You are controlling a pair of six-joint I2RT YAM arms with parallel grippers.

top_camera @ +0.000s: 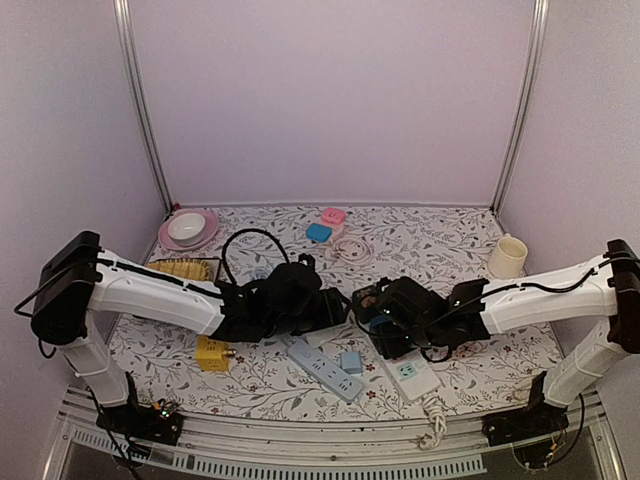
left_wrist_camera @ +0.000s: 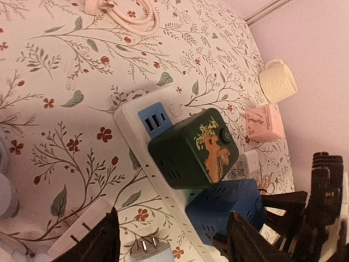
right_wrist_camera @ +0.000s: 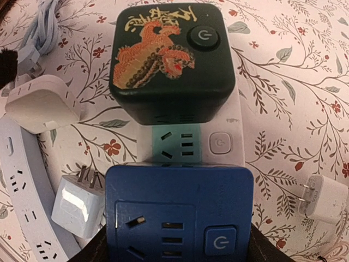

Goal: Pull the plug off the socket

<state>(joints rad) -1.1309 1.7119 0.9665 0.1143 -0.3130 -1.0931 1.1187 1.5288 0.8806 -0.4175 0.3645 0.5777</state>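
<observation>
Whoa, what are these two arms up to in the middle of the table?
Two robot arms meet over a white power strip carrying a green cube and a blue cube. The right gripper clasps the blue cube from both sides; it is not yet pulled off. The left gripper hovers open over the strip.

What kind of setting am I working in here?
Probably a lab test booth, not a home: plain lilac walls, metal corner rails, a floral-patterned tabletop, and a white power strip carrying a dark green cube adapter.

Lilac walls [top_camera: 330,100], floral tablecloth [top_camera: 440,235], alu. posts [top_camera: 145,110]
</observation>
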